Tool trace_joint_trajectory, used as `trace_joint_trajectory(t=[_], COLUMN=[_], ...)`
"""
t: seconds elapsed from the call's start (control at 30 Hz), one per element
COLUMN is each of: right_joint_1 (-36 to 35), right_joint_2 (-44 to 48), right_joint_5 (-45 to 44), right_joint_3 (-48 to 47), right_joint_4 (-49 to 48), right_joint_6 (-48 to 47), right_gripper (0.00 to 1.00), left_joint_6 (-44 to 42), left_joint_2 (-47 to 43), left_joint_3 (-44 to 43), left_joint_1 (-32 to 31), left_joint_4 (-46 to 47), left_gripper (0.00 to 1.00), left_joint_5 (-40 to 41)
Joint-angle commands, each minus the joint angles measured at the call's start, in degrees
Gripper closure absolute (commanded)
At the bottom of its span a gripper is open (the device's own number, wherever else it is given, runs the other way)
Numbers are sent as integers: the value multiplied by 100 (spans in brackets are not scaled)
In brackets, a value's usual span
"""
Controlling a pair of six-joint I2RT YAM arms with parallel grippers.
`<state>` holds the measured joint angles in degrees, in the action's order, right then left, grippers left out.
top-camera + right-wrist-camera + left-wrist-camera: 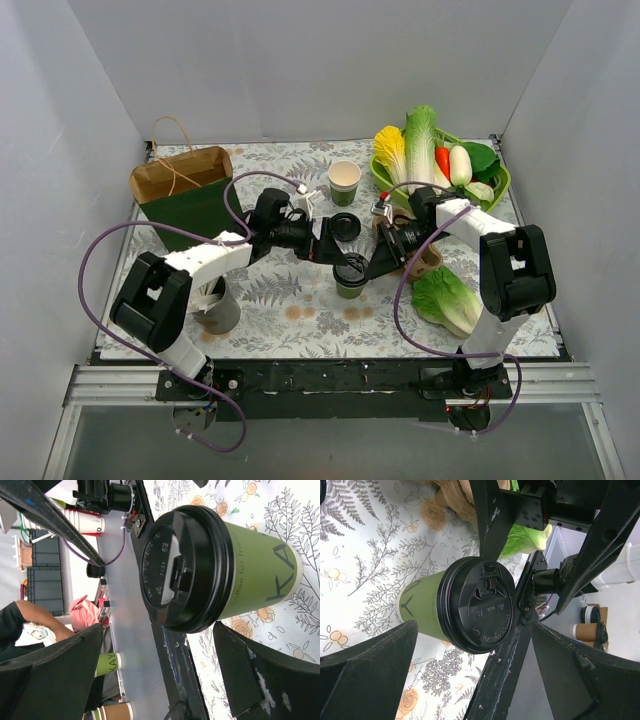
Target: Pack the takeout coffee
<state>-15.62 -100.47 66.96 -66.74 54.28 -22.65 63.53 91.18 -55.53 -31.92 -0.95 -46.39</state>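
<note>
Lidded coffee cup (350,274) stands mid-worktop (285,295), capping seemingly almost done. Left fingers (375,670) and right fingers (50,675) flank it, spread, gripping nothing. Next: both pairs stay at it to press its lid down.

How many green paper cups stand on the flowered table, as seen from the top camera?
2. An open cup stands at the far middle; a lidded cup stands nearer, at the centre. Others may be hidden.
</note>
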Motion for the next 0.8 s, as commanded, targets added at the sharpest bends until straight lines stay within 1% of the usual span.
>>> trace_joint_trajectory(t=[0.0, 0.13, 0.4, 0.77], right_joint_1=[-64, -99, -196, -275], right_joint_2=[272, 493, 379, 352], right_joint_5=[-174, -289, -315, -456], right_joint_3=[310, 688, 750, 891], right_joint_4=[-1003, -1718, -1816, -2062], right_joint_6=[831, 1491, 1659, 1931], right_gripper=[2, 2, 2, 2], left_joint_6=[353, 520, 757, 1153], left_joint_2=[-21, 32, 58, 374], left_joint_3=[165, 340, 569, 675], left_joint_1=[72, 134, 142, 257], left_joint_4=[455, 631, 939, 1448], left_gripper=[2, 2, 2, 2], left_joint_5=[-230, -327, -353, -406])
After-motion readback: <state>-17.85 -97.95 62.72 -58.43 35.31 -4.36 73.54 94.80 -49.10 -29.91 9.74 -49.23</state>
